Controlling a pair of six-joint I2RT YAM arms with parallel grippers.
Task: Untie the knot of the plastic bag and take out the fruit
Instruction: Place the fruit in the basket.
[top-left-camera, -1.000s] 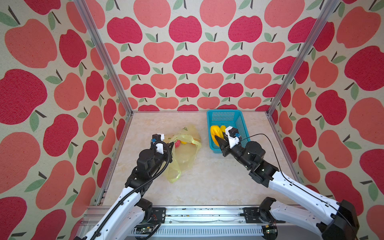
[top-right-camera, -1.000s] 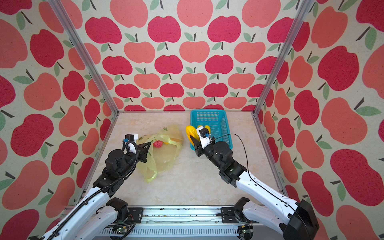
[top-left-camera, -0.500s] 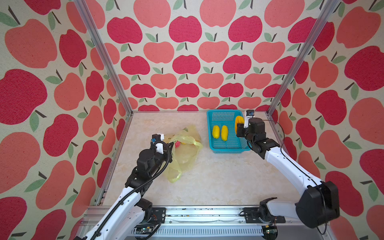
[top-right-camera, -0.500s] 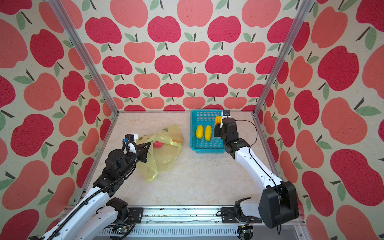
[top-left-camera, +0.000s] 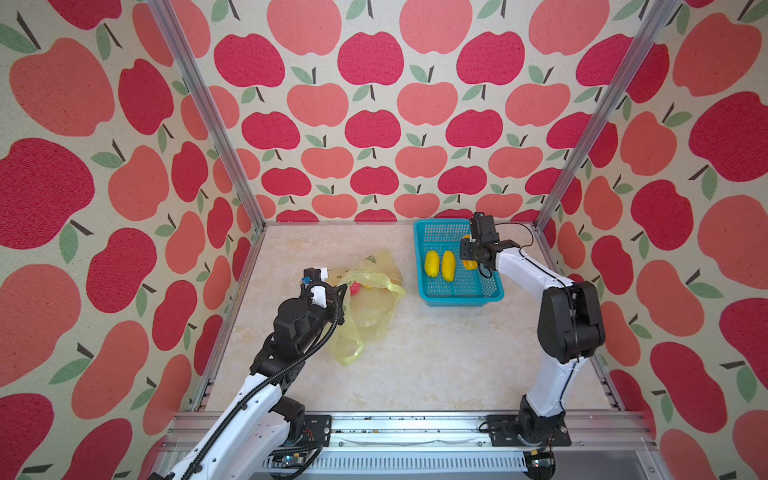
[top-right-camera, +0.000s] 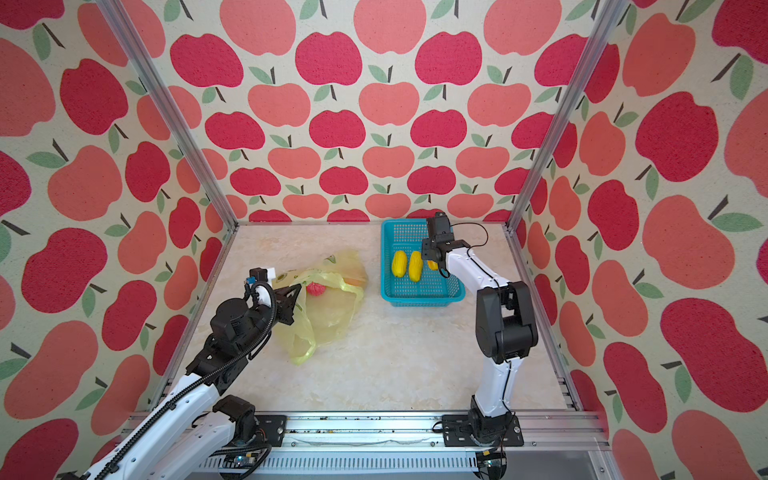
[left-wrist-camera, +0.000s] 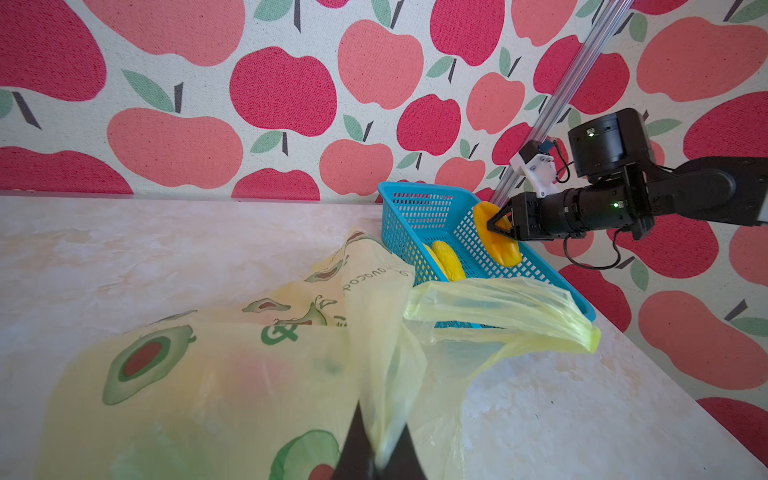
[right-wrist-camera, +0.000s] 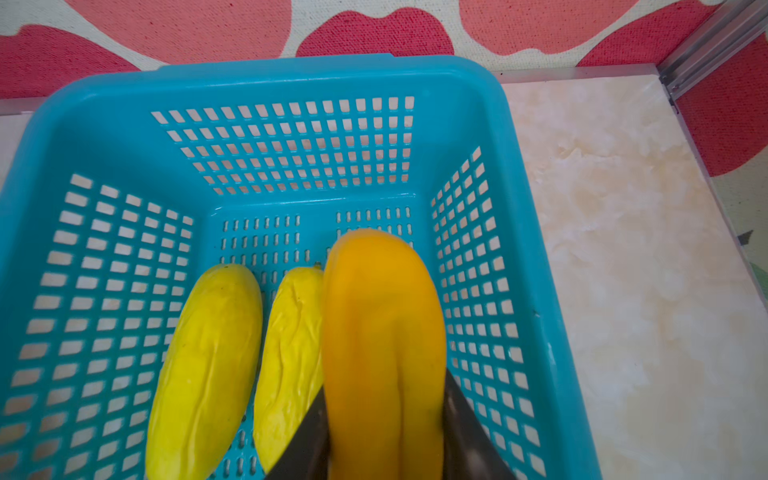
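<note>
Here, right gripper (right-wrist-camera: 384, 415) clamping orange fruit (right-wrist-camera: 382, 324) over basket (right-wrist-camera: 291, 79), left gripper (left-wrist-camera: 376, 453) pinching plastic bag (left-wrist-camera: 208, 395).

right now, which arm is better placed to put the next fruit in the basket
Right. The right gripper holds the orange fruit over the basket; the left gripper is shut on the bag.

Only readable bit I can find: green lettering (left-wrist-camera: 376, 277) on the yellow-green plastic bag (left-wrist-camera: 232, 365), flipped in the left wrist view. Looks like "avocad", with the rest lost in a fold.
</note>
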